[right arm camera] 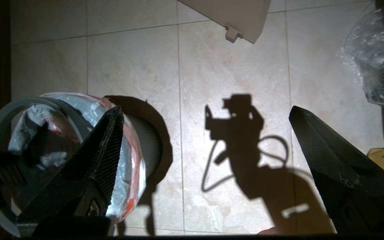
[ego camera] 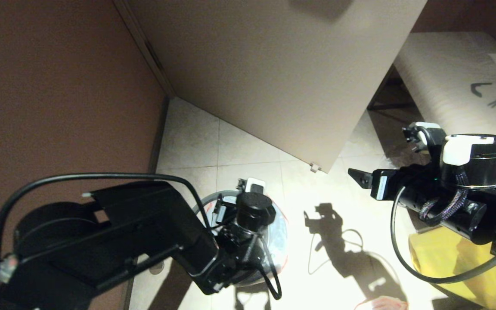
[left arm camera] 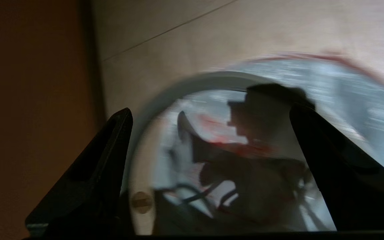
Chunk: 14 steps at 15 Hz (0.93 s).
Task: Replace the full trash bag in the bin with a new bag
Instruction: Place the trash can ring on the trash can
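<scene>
Left gripper (left arm camera: 212,170): fingers (left arm camera: 92,180) spread wide, holding nothing; poised directly over the mouth of the bin, pointing down into it.
Bag relative to left fingers: the new bag (left arm camera: 312,80) lines the bin; its translucent white film with red marks shows between and beyond the two fingers, not touching either as far as the blurred left wrist view allows.
Bin: the bin (right arm camera: 150,146) stands upright on the tiled floor (ego camera: 248,146) beside the dark wall (ego camera: 58,86); grey side visible under the film.
Rim ring: grey rim ring (right arm camera: 8,106) sits at the bin mouth; whether fully seated cannot be told.
Bag edge: pink-red edge folded out over the bin's lip.
Right gripper (right arm camera: 205,166): fingers (right arm camera: 328,160) wide apart, empty; held over bare floor, well apart from the bin.
Surroundings: yellow tote (ego camera: 446,262) under the right arm; clear glossy film bag (right arm camera: 372,56) near it; white panel (ego camera: 274,77) beyond the bin.
</scene>
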{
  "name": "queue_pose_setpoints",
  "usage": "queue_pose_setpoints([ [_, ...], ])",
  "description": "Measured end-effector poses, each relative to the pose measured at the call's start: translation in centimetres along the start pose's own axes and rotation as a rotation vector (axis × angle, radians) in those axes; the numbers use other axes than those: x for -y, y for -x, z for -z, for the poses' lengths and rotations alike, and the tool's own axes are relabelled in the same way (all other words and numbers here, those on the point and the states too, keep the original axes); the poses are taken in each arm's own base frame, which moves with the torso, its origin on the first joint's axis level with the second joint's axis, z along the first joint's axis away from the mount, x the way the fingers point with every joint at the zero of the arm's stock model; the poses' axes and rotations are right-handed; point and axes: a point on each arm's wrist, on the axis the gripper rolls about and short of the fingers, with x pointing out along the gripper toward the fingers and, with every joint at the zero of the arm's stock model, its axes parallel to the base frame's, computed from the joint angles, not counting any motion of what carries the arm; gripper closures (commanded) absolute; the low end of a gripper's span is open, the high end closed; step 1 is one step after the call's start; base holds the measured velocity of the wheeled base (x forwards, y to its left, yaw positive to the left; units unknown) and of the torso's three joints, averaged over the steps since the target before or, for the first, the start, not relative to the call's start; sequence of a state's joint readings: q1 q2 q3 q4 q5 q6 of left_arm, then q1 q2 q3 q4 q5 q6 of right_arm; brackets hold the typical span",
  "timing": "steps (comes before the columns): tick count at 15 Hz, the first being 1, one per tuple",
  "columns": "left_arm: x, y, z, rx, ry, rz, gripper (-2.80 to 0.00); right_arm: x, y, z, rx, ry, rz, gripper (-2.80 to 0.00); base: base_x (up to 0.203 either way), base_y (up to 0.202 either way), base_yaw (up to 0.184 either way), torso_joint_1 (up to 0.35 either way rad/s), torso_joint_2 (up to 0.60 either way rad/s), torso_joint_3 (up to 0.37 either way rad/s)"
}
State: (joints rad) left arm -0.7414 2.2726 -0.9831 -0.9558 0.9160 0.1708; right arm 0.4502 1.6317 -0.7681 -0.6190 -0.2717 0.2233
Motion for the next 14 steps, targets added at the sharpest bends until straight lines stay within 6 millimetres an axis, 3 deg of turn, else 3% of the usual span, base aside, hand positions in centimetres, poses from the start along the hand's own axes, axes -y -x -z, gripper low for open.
queue_pose_setpoints([
  [2, -4.6, -3.2, 0.5, -0.070, 0.006, -0.053, -2.80, 0.0, -0.1, 0.4, -0.015, -0.008, 0.000, -2.80, 0.000, 0.000, 0.000, 0.000, 0.00, 0.000],
  [4, -7.7, -4.2, 1.8, -0.133, -0.007, -0.034, -2.80, -0.1, -0.2, 0.8, -0.026, -0.012, 0.000, -2.80, 0.000, 0.000, 0.000, 0.000, 0.00, 0.000],
  [9, -11.7, -2.6, 3.0, -0.180, 0.046, 0.063, -2.80, -0.3, -0.8, 0.9, -0.029, -0.017, -0.004, -2.80, 0.000, 0.000, 0.000, 0.000, 0.00, 0.000],
  [14, -14.6, -1.8, 6.8, -0.309, 0.146, 0.243, -2.80, -1.7, -1.2, 1.5, -0.048, -0.001, -0.036, -2.80, 0.000, 0.000, 0.000, 0.000, 0.00, 0.000],
])
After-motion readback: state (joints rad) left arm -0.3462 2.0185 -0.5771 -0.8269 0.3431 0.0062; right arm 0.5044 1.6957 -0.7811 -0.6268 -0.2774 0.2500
